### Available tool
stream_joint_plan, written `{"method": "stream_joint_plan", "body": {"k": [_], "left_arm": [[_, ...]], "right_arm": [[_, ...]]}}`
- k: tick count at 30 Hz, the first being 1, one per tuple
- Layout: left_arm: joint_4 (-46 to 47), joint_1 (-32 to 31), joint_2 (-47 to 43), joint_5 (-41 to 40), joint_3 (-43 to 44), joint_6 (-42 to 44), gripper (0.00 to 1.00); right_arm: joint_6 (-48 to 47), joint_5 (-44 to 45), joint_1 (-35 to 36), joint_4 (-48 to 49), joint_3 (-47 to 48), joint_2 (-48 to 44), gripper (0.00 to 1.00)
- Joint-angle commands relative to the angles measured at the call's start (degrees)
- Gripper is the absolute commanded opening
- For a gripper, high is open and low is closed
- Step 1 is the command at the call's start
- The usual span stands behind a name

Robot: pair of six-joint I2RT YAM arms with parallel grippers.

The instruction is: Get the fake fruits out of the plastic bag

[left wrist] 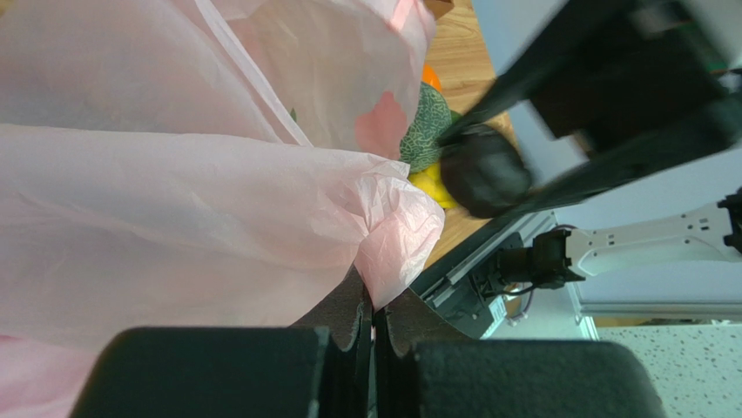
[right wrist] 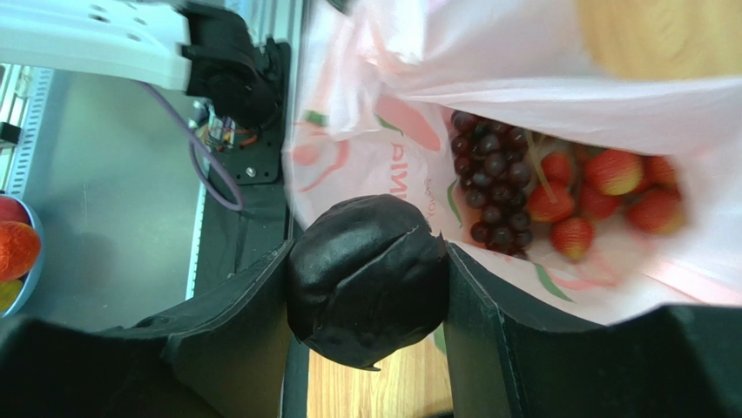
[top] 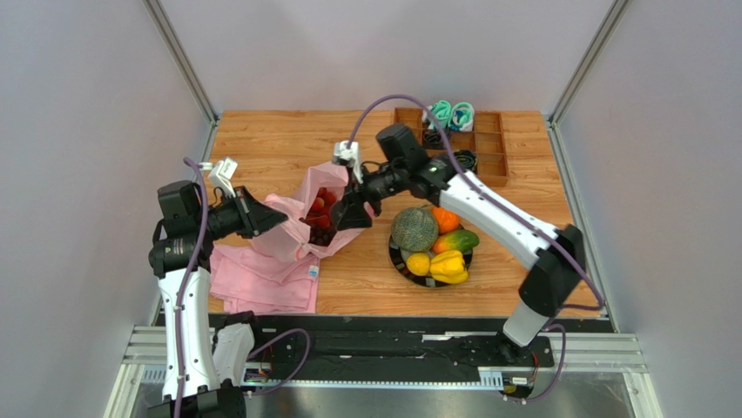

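The right jaws are clamped on a dark rounded piece [right wrist: 366, 279], one finger on each side of it (which fruit it is I cannot tell). It hangs at the lip of the bag [right wrist: 531, 83], over bare tabletop [right wrist: 374, 392] at the bottom centre of the right wrist frame. Just past it, right of centre, the mouth gapes. A bunch of grapes [right wrist: 492, 187] lies inside with its long axis running top to bottom, and the berries [right wrist: 614, 170] are scattered to its right.

The left jaws, bottom centre of their own view, are pressed together on a fold of the bag and hold that side up.

From above, the plate [top: 431, 281] with the melon [top: 414, 229] lies just right of the right jaws. I judge the carry short and nothing stands between. The right arm is nearer the plate. A folded cloth [top: 261, 279] sits lower left and a tray [top: 492, 161] upper right, both out of the way.
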Motion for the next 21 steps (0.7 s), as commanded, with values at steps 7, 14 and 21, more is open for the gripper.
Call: {"method": "stream_joint_plan", "body": {"k": [7, 14, 21], "left_arm": [[0.6, -0.2, -2.1, -1.4, 2.9, 0.1, 0.0], [-2.1, -0.3, -2.7, -2.7, 3.1, 2.3, 0.0], [-3.3, -0.2, -3.3, -3.6, 2.5, 3.4, 0.0]], "right_arm": [[-19.9, 1.4, -28.9, -17.0, -7.6, -18.7, 0.46], [-38.7, 11.9, -35.7, -22.4, -22.1, -22.5, 0.43], [-41.6, 15.0, -36.5, -23.1, -32.0, -26.0, 0.42]]}}
